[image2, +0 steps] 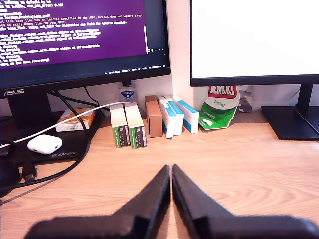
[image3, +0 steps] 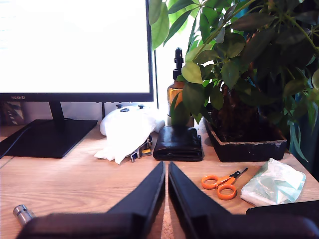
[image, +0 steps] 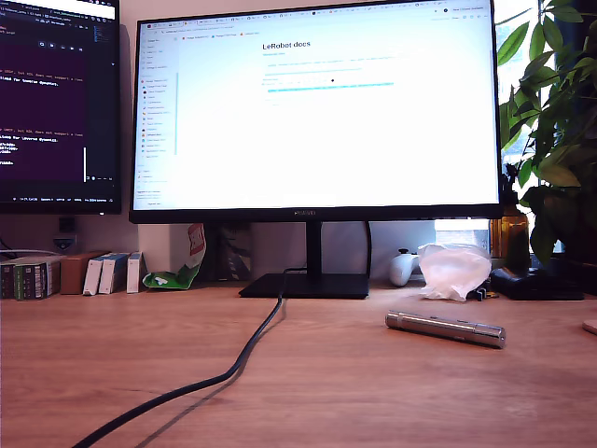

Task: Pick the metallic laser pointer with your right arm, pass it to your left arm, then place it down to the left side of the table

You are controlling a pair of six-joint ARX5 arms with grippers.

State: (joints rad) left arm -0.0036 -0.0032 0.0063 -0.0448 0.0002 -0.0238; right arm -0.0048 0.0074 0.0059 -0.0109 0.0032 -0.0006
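Observation:
The metallic laser pointer (image: 446, 329) lies flat on the wooden table (image: 308, 383), toward the exterior view's right, in front of the monitor stand. One end of the pointer (image3: 22, 214) shows in the second wrist view, on the table beside my second gripper (image3: 166, 167), apart from it. That gripper is shut, empty, its fingers aimed at a black wallet. My first gripper (image2: 171, 169) is shut too, holding nothing, above bare wood facing a row of small boxes. Neither arm appears in the exterior view.
A black cable (image: 219, 373) runs across the table from the monitor stand (image: 306, 285). A crumpled plastic bag (image: 454, 270), white controller (image3: 124, 117), wallet (image3: 178, 143), orange scissors (image3: 222, 183), tissue pack (image3: 273, 183) and potted plant (image3: 249, 89) crowd the table's right. Small boxes (image2: 149, 119) line the back.

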